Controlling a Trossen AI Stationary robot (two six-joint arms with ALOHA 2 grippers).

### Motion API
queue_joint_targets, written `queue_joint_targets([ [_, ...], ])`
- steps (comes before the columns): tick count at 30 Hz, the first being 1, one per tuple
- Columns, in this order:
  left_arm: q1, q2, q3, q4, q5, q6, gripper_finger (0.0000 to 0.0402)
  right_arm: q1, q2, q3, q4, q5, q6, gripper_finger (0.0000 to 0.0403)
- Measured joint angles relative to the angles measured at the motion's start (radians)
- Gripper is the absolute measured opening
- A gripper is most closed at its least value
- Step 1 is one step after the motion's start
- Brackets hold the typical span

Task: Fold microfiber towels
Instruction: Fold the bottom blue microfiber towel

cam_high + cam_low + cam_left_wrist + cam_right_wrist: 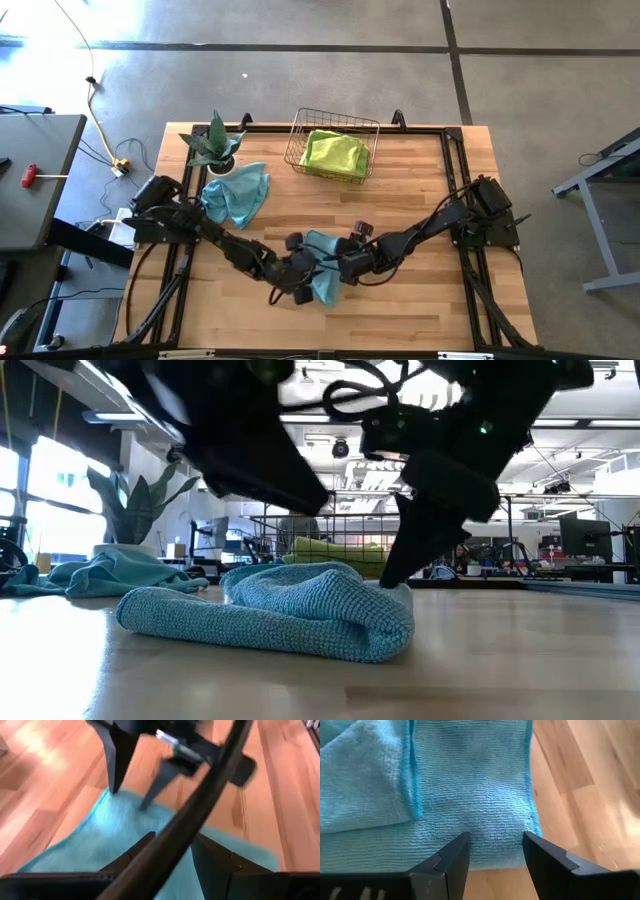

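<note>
Teal towel (322,270) lay part-folded at the worktop's (420,190) front centre, right gripper (495,851) poised over its edge with fingers apart, left gripper (175,851) fingers also apart above it, probably to pin the fold.

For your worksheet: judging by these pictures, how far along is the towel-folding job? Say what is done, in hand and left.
Done: a lime green towel lies in the wire basket. In hand: both grippers, left gripper and right gripper, work at a teal towel mid-table, folded over in part; the right one's fingers stand open over it. Left: a second teal towel lies crumpled by the potted plant.
</note>
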Motion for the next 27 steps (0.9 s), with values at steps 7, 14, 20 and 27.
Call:
queue_joint_targets([
  [7, 0.080, 0.048, 0.000, 0.078, 0.116, 0.024, 0.0115, -0.008, 0.000, -0.084, 0.106, 0.005, -0.014, 0.0176],
  [14, 0.135, 0.075, 0.003, 0.078, 0.228, 0.037, 0.0115, -0.008, -0.002, -0.149, 0.211, 0.018, -0.003, 0.0176],
  [20, 0.144, 0.078, 0.002, 0.005, 0.455, -0.034, 0.0115, -0.008, -0.002, -0.155, 0.223, 0.018, -0.011, 0.0176],
  [27, 0.050, 0.037, 0.002, -0.013, 0.615, -0.123, 0.0115, -0.019, -0.001, -0.155, 0.224, 0.016, -0.030, 0.0176],
])
